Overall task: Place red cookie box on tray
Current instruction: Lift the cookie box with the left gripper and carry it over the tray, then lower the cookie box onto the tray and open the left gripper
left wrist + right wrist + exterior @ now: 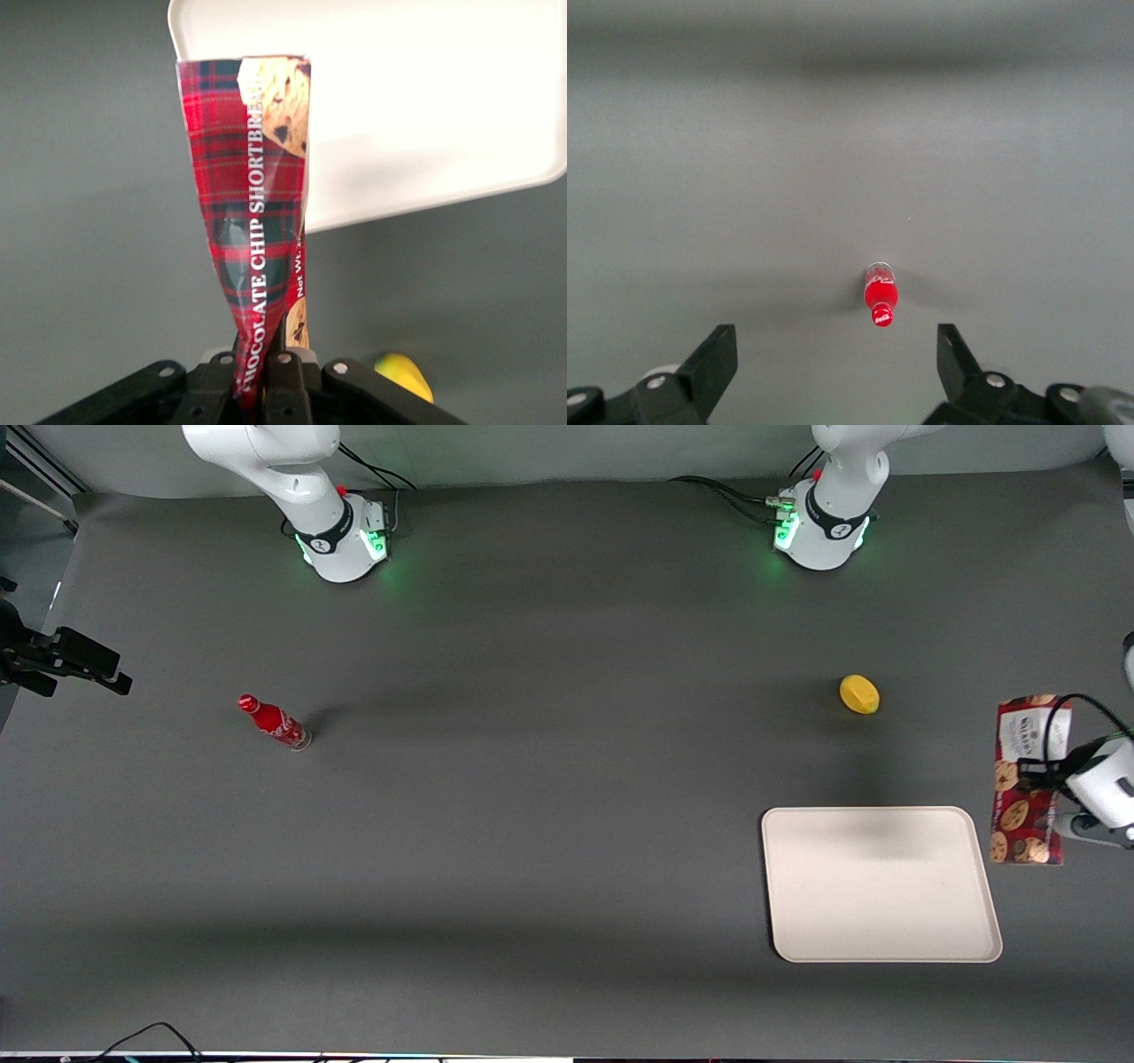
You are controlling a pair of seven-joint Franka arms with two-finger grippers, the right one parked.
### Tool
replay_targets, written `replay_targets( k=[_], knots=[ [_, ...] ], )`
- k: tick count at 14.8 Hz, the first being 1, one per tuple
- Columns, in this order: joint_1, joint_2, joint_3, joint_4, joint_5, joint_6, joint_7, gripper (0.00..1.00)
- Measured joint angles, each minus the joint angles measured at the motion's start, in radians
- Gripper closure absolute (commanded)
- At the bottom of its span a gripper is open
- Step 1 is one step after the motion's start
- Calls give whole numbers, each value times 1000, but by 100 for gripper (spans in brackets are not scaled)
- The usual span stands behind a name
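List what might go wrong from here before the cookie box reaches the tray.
The gripper pinches the red cookie box only near the middle, so the long carton may swing or slip out. It hangs beside the tray, not over it; released now it would likely miss. It could also clip the rim.

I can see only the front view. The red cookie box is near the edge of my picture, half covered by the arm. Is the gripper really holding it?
Observer: Yes. In the left wrist view the gripper is shut on the middle of the red cookie box.
Operator: Is the box already over the tray?
Observer: Only one end shows in front of the tray corner in that view; the rest is over bare table.
Operator: Does something lie in the tray?
Observer: No, the part shown is bare.
Operator: Where does the red bottle stand?
Observer: The right wrist view shows the red bottle upright, alone, at the parked arm's end.
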Motion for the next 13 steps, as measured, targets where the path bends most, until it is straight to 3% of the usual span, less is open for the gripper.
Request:
replay_targets(
  k=[6,13],
  knots=[
    [-10,88,-1,-73,-6,214,-117,100],
    [-11,296,4,51,14,354,-132,100]
  ],
)
